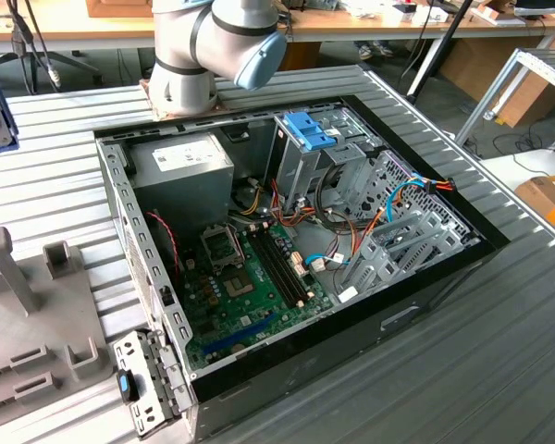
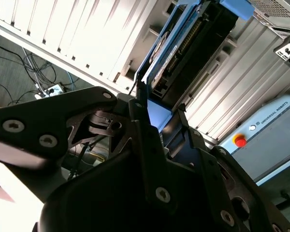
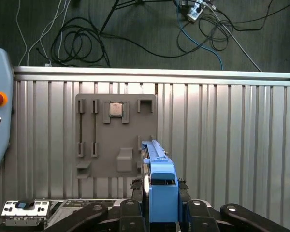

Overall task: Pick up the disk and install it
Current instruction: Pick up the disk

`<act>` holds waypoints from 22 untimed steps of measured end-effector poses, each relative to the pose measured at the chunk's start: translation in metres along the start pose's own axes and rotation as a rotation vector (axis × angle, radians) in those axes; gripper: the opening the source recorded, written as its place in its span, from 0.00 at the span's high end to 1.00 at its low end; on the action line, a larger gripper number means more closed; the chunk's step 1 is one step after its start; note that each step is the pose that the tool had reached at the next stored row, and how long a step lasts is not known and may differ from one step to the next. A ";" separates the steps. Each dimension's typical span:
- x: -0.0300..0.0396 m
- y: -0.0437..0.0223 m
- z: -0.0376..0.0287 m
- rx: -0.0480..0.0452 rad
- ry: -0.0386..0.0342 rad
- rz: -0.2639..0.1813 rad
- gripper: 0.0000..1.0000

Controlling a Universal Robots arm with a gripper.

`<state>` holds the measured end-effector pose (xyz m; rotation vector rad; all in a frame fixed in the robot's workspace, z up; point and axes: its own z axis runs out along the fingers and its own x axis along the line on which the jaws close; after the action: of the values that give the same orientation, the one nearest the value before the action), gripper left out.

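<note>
First wrist view: the disk [image 3: 153, 150], a flat black rectangular hard drive framed by bright blue plastic carrier rails, stands on edge between the black metal fingers [image 3: 185, 192], with a blue end tab facing the camera. The fingers are clenched on it, one against each broad face, close to that tabbed end.

The second wrist view shows the same grasp from the side: the disk [image 2: 193, 48] runs straight out from the fingers [image 2: 140, 118]. Take the fingers as the dial centre, with 12 o'clock the way they point. The disk's long axis then lies on the 6-to-12 line. Nearly all its length reaches beyond the fingertips toward 12, and I see no slew toward 3 or 9.

Beyond the disk in the first wrist view lie the ribbed aluminium bench [image 3: 222, 135] and a grey plastic fixture plate [image 3: 116, 130]. A grey metal bracket with a small blue clip [image 3: 21, 208] lies near the plate. The disk appears to be carried clear of the bench and the plate.

In the exterior view what looks like the same plate sits at about 9 o'clock from the open black computer case [image 1: 398, 305], on the exterior view's left. The tall grey metal cage with a blue plastic latch [image 1: 305, 139] stands inside the case, roughly 2 o'clock from the plate. By my reading the disk hangs over the plate side of the bench, well apart from the cage, and is not yet installed.
</note>
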<state>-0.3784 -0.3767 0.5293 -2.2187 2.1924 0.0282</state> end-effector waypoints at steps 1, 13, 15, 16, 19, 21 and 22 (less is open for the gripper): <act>0.0000 -0.0029 0.0000 0.0000 0.0000 0.000 0.64; 0.0000 -0.0130 0.0001 0.0000 0.0000 0.000 0.64; 0.0000 -0.0193 0.0001 0.0000 -0.0001 0.000 0.64; -0.0001 -0.0217 0.0001 0.0000 0.0000 0.000 0.64; 0.0000 -0.0292 0.0001 0.0000 -0.0001 0.000 0.64; 0.0000 -0.0306 0.0001 0.0000 0.0000 0.000 0.64; 0.0000 -0.0307 0.0002 0.0001 -0.0001 0.000 0.64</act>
<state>-0.3477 -0.3764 0.5293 -2.2188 2.1922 0.0281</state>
